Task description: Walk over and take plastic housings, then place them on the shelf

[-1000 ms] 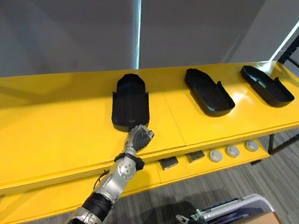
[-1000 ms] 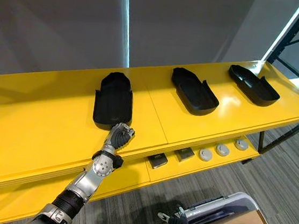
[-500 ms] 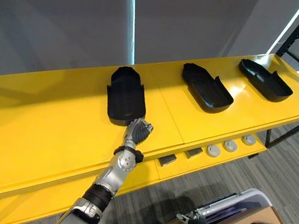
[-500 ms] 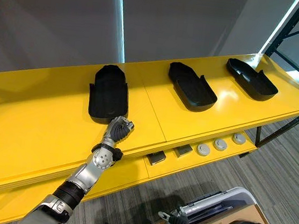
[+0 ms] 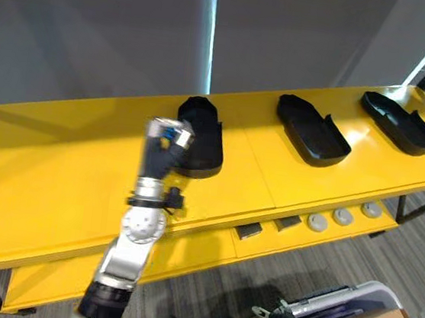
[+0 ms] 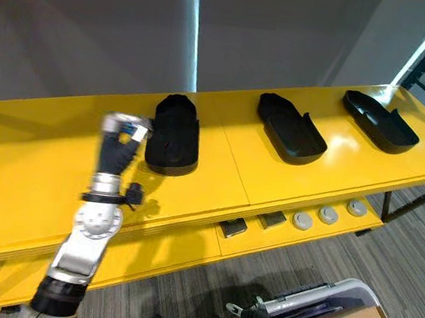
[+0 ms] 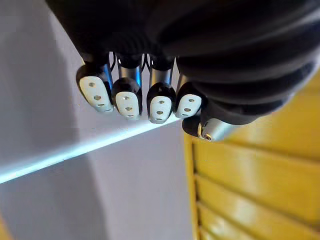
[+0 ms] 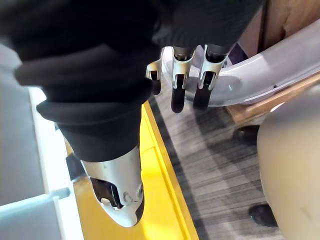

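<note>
Grey wall panels back a long yellow shelf (image 5: 56, 180) carrying three black plastic housings in a row, well apart: the left housing (image 5: 202, 136), the middle housing (image 5: 313, 130) and the right housing (image 5: 400, 123), the last two lying hollow side up. On the lower shelf (image 5: 210, 247) sit grey discs (image 5: 342, 216) and dark blocks (image 5: 249, 231). The left hand (image 5: 163, 147), which touched the left housing's near end a second ago, is now raised just beside it, fingers curled on nothing. The right hand (image 8: 179, 85) hangs low by a grey bin (image 5: 343, 297), fingers relaxed and holding nothing.
</note>
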Robot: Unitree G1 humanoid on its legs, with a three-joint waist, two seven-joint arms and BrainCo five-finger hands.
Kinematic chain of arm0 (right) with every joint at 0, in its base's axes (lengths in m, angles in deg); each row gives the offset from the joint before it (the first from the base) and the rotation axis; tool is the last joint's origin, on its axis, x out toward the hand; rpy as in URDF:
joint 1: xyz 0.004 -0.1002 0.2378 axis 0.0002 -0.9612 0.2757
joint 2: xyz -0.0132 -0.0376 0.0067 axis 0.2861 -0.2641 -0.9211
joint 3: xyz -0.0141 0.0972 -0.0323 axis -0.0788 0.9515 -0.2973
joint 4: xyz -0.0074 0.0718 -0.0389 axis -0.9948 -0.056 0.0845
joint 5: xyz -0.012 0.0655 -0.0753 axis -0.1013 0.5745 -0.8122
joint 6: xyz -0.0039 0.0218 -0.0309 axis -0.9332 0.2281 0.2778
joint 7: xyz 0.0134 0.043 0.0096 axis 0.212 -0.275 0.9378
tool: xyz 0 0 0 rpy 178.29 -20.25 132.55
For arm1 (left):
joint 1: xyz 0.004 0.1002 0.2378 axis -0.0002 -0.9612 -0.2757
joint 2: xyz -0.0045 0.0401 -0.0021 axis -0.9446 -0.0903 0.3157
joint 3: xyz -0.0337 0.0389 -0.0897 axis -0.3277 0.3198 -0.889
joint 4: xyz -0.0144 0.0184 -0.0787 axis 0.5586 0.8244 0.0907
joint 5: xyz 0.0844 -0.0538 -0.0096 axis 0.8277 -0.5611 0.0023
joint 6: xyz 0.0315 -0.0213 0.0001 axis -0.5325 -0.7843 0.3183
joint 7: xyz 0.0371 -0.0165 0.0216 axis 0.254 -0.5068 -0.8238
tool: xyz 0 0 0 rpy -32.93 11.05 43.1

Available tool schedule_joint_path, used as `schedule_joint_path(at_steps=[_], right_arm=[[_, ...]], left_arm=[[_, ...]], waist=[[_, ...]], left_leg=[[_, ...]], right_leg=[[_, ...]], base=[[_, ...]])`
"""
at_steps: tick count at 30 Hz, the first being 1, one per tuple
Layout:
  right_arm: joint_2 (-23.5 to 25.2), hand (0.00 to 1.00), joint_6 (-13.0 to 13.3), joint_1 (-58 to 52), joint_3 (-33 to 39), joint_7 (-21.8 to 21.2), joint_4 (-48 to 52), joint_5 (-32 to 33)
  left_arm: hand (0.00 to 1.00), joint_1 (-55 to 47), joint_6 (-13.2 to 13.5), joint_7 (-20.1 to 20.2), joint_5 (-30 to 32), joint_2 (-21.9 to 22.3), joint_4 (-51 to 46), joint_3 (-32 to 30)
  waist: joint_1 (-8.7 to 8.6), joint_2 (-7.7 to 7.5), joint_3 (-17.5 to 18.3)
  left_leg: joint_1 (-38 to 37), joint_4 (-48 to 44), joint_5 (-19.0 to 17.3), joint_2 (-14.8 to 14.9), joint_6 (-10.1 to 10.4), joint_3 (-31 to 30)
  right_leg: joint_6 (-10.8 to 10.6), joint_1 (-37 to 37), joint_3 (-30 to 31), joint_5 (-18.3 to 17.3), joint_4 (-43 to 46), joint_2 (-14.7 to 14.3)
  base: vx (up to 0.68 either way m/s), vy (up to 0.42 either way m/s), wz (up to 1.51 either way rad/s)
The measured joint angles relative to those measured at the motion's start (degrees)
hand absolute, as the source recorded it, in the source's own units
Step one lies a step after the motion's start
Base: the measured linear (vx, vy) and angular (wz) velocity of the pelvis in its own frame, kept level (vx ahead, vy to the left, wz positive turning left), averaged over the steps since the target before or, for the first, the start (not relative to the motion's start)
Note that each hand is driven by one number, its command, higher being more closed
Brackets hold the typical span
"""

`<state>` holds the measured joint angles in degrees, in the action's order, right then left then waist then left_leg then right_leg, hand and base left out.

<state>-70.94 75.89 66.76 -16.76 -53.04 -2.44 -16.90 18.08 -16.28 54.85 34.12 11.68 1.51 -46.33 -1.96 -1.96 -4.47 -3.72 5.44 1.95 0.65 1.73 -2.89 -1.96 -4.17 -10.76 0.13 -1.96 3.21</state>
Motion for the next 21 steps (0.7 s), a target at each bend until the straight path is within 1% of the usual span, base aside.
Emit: schedule_joint_path(at_steps=[1, 2, 3, 4, 5, 7, 8, 9, 11, 12, 13, 14, 16, 17, 19, 20, 21], right_arm=[[-0.01, 0.0, -0.02, -0.08, 0.07, 0.02, -0.01, -0.03], [0.04, 0.0, -0.08, -0.15, 0.23, 0.0, 0.05, -0.03], [0.14, 0.0, -0.21, -0.14, 0.61, 0.01, 0.31, -0.03], [0.2, 0.0, -0.54, -0.51, 1.1, 0.06, 0.54, -0.03], [0.21, 0.0, -0.84, -0.93, 1.15, 0.08, 0.83, -0.02], [0.45, 0.0, -1.53, -1.59, 1.15, 0.08, 3.11, -0.02], [0.8, 0.0, -1.65, -1.56, 0.89, 0.08, 4.84, -0.06], [1.03, 0.0, -1.64, -1.56, 0.88, 0.04, 5.41, -0.21], [1.58, 0.0, -1.79, -1.05, 0.0, -0.04, 7.26, -0.7], [1.67, 0.0, -1.79, -0.89, -0.13, -0.08, 7.59, -0.88], [1.95, 0.0, -1.82, -0.58, -0.13, -0.07, 7.83, -1.07], [2.07, 0.0, -1.87, -0.56, -0.12, -0.07, 8.02, -1.07], [2.46, 0.0, -2.0, -0.88, -0.1, -0.04, 9.29, -1.07], [2.5, 0.0, -2.01, -0.91, -0.09, -0.04, 9.3, -1.06], [2.64, 0.0, -2.08, -1.09, -0.03, -0.01, 9.32, -1.05], [2.75, 0.0, -2.08, -1.27, 0.06, 0.01, 9.33, -1.05], [2.8, 0.0, -2.09, -1.43, 0.12, 0.05, 9.33, -1.03]], left_arm=[[1.0, -1.73, 0.41, -1.21, -1.83, 0.62, -0.04, -3.51], [1.0, -4.17, 0.61, -2.76, -3.99, 1.85, -0.03, -8.43], [1.0, -5.56, 0.63, -3.44, -4.9, 2.62, -0.02, -10.74], [1.0, -8.8, 0.67, -4.41, -7.41, 4.23, -0.01, -14.08], [1.0, -11.86, 0.67, -4.68, -9.95, 5.52, 0.46, -16.1], [1.0, -16.31, 0.44, -4.6, -11.87, 6.69, 2.6, -17.11], [1.0, -18.51, -0.1, -3.82, -12.06, 7.16, 6.1, -17.03], [1.0, -18.98, -0.84, -2.79, -12.07, 7.32, 8.42, -16.99], [1.0, -19.29, -3.98, 1.04, -12.02, 7.82, 19.59, -15.84], [1.0, -19.25, -4.4, 1.85, -12.02, 8.04, 22.6, -15.68], [0.0, -19.22, -5.65, 3.36, -12.01, 8.63, 28.26, -15.13], [0.0, -19.21, -6.22, 4.1, -12.0, 8.98, 31.13, -14.62], [0.0, -19.02, -8.03, 6.12, -11.96, 10.09, 40.96, -11.81], [0.0, -18.98, -8.3, 6.62, -11.96, 10.15, 43.36, -11.0], [0.0, -17.95, -9.17, 7.28, -11.79, 10.59, 50.6, -9.23], [0.0, -17.63, -9.36, 7.49, -10.9, 11.11, 53.25, -8.96], [0.0, -17.43, -9.53, 7.66, -9.79, 11.53, 55.37, -8.87]], waist=[[0.1, -0.04, 0.01], [1.02, -0.1, -0.01], [1.37, -0.12, -0.03], [1.74, -0.25, 0.05], [2.76, -0.24, 0.05], [3.26, -0.38, 0.09], [3.44, -0.35, 0.1], [3.59, -0.34, 0.09], [4.56, -0.49, 0.23], [4.53, -0.59, 0.3], [4.53, -0.78, 0.44], [4.45, -0.79, 0.52], [4.33, -1.22, 0.9], [4.31, -1.06, 0.8], [4.27, -1.26, 0.98], [4.26, -0.84, 0.83], [4.35, -0.77, 0.97]], left_leg=[[0.0, 0.01, -0.22, -0.04, 0.31, -0.79], [0.09, 0.02, -0.2, -0.15, 0.31, -1.68], [0.03, 0.01, -0.2, -0.15, 0.32, -1.86], [0.01, 0.01, -0.21, -0.18, 0.33, -2.04], [-0.01, 0.01, -0.23, -0.4, 0.31, -2.61], [0.04, 0.0, -0.29, -0.64, 0.21, -3.4], [0.02, -0.15, -0.5, -0.67, -0.06, -3.3], [0.18, -0.76, -0.79, -0.74, -0.45, -3.21], [0.69, -3.03, -2.26, -0.82, -0.94, -2.46], [0.97, -3.61, -2.59, -0.83, -0.83, -2.38], [1.09, -4.42, -2.8, -0.81, -0.66, -2.16], [1.03, -4.56, -2.79, -0.79, -0.68, -2.07], [0.89, -4.75, -2.81, -0.7, -0.68, -1.58], [0.89, -4.79, -2.83, -0.69, -0.67, -1.49], [0.88, -5.02, -3.14, -0.64, -0.62, -0.98], [0.9, -5.59, -3.66, -0.59, -0.78, -0.45], [0.82, -6.07, -4.15, -0.54, -0.7, 0.33]], right_leg=[[0.02, -0.04, -0.79, -0.67, 0.72, 0.1], [-0.12, -0.03, -1.88, -1.49, 1.67, 0.34], [-0.08, -0.01, -2.25, -1.87, 2.15, 0.44], [-0.19, -0.03, -2.89, -2.51, 2.96, 0.67], [-0.33, -0.09, -3.52, -3.25, 3.75, 0.98], [-0.4, -0.17, -4.94, -3.95, 4.54, 1.46], [-0.65, -0.16, -5.21, -4.47, 5.25, 1.63], [-0.63, -0.15, -5.31, -4.66, 5.58, 1.74], [-0.51, -0.09, -5.24, -5.31, 6.49, 1.9], [-0.45, 0.03, -5.23, -5.53, 6.8, 1.94], [-0.63, 0.02, -5.13, -5.87, 7.21, 2.02], [-0.58, -0.03, -5.13, -6.01, 7.36, 2.03], [-0.61, -0.02, -5.02, -6.32, 7.66, 2.07], [-0.62, -0.02, -5.0, -6.33, 7.66, 2.08], [-0.63, -0.02, -4.72, -6.34, 7.66, 2.12], [-0.63, -0.06, -4.3, -6.34, 7.72, 2.12], [-0.64, -0.07, -3.58, -6.34, 7.79, 2.1]], base=[[-0.04, -0.025, 0.46], [-0.03, -0.023, 0.43], [-0.02, -0.018, 0.35], [-0.01, -0.016, 0.29], [-0.01, -0.013, 0.3], [0.0, -0.011, 0.32], [0.0, -0.01, 0.22], [0.0, -0.005, 0.04], [-0.01, -0.01, -0.09], [0.0, -0.019, -0.09], [0.01, -0.014, -0.04], [0.03, -0.02, -0.05], [0.03, -0.018, -0.04], [0.02, -0.01, -0.05], [0.0, -0.002, -0.09], [-0.01, 0.01, -0.22], [-0.01, 0.012, -0.23]])
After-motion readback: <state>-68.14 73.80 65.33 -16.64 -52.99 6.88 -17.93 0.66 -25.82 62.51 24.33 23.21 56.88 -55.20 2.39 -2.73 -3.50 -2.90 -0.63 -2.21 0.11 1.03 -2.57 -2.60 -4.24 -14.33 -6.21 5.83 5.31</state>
